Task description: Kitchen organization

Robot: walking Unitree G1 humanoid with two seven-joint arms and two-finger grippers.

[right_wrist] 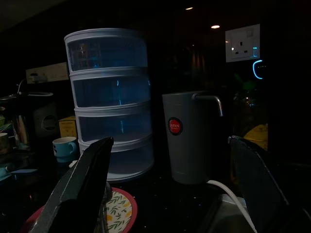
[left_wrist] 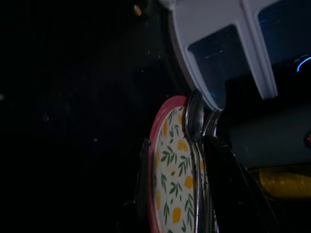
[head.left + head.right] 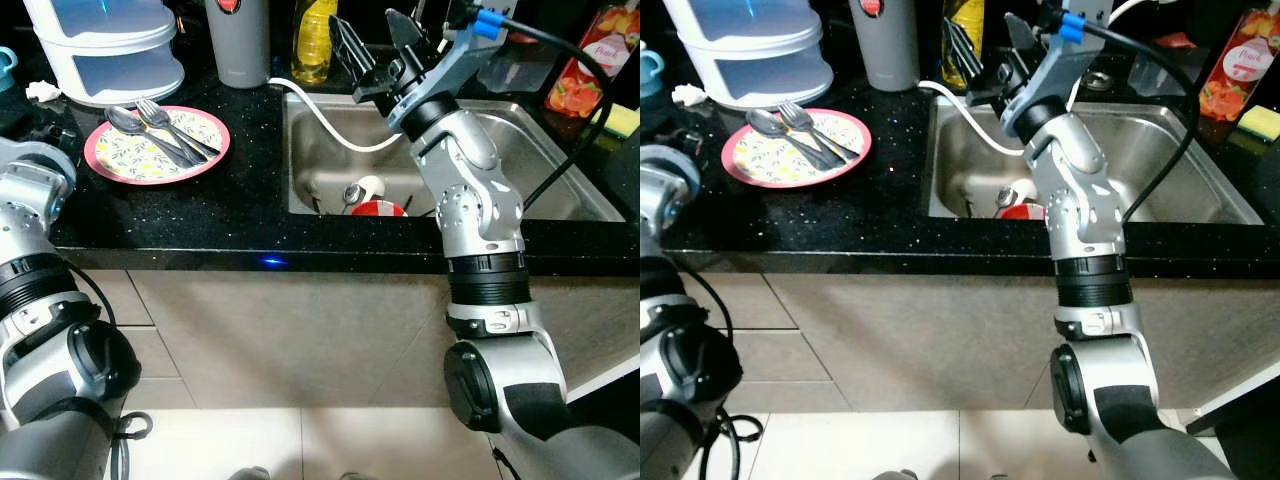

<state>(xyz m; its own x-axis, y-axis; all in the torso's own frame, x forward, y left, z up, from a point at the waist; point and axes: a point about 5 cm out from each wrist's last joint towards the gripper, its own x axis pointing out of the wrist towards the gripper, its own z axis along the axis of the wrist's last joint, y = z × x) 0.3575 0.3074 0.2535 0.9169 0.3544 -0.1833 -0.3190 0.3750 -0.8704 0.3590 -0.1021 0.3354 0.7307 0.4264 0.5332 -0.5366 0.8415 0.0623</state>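
A plate [image 3: 157, 145] is sitting on the table [image 3: 240, 205], left of the sink [image 3: 520, 150], carrying a spoon [image 3: 135, 125] and fork [image 3: 165, 122]. Behind it are standing a tiered container [image 3: 105, 45] and jug [image 3: 238, 40]. A hose [image 3: 320, 115] is trailing into the sink.

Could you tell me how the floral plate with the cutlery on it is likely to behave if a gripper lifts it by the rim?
The plate looks rigid and glossy, so probably slippery on the rim. The spoon and fork lie loose on it and would likely slide off if it tilts. It may chip if dropped.
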